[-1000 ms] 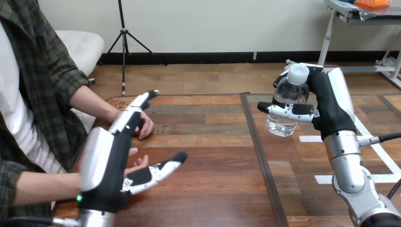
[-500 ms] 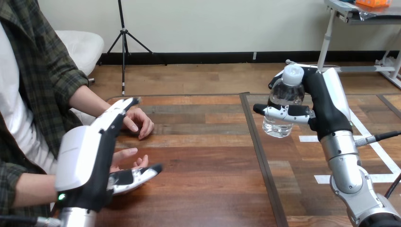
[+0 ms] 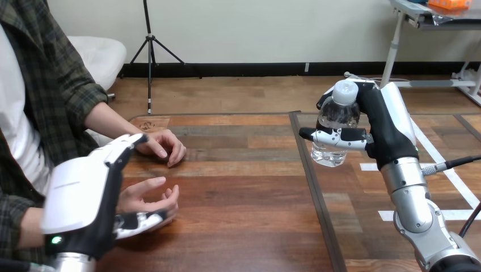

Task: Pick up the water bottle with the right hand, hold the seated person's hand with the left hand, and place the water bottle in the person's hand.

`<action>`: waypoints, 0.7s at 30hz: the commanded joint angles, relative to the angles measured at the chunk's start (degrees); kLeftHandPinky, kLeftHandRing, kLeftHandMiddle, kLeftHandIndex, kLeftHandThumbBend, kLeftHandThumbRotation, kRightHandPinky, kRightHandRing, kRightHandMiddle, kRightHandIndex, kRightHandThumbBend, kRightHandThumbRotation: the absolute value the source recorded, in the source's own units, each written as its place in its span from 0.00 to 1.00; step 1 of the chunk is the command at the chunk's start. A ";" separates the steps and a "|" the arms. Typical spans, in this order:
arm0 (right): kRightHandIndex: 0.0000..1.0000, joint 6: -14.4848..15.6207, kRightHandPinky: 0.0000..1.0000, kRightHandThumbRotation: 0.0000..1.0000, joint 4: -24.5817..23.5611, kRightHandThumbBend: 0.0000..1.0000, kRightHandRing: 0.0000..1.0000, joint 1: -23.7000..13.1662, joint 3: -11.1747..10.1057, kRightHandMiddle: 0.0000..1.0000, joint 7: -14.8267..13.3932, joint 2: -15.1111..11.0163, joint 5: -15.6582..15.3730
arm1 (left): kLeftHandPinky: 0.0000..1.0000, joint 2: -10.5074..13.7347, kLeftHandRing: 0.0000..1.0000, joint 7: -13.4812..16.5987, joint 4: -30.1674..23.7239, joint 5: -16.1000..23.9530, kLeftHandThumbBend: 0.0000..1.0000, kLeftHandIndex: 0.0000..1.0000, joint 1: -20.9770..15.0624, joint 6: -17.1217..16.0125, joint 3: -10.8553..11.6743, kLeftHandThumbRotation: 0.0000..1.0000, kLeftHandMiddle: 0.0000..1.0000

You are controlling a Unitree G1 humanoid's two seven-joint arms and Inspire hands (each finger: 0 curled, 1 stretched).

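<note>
A clear water bottle (image 3: 334,127) with a white cap hangs upright above the table's right half, with my right hand (image 3: 385,127) shut round its middle. At the lower left my left hand (image 3: 79,195) shows its white back, fingers partly bent and open. It stands beside the person's near hand (image 3: 148,195), which is held on its side, thumb up, just above the table. My left thumb (image 3: 139,222) reaches under that hand's fingers; I cannot tell whether they touch. The bottle is well to the right of the person's near hand.
The person's far hand (image 3: 164,146) rests palm down on the table near the far left edge. A dark seam (image 3: 312,187) runs front to back across the table's middle. White tape lines (image 3: 391,215) mark the right part.
My left hand has moved left and down, closing in on the person's near hand with its thumb sliding beneath. My right hand has carried the bottle slightly to the left.
</note>
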 commanded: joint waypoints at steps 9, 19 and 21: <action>0.41 -2.67 0.36 0.00 -1.86 0.76 0.39 -3.48 -0.19 0.44 0.28 -0.15 0.30 | 0.65 3.74 0.75 -6.33 -7.34 3.14 1.00 0.75 0.54 8.37 0.23 0.00 0.80; 0.42 -3.09 0.35 0.00 -1.03 0.76 0.39 -3.63 -0.35 0.44 0.22 -0.22 0.06 | 0.67 5.16 0.74 -12.59 -8.94 4.85 1.00 0.73 0.86 13.77 -0.59 0.00 0.78; 0.42 -3.10 0.36 0.00 -0.97 0.76 0.40 -3.63 -0.41 0.44 0.35 -0.19 0.16 | 0.67 5.38 0.74 -13.52 -9.10 5.07 1.00 0.73 0.82 14.59 -0.79 0.00 0.78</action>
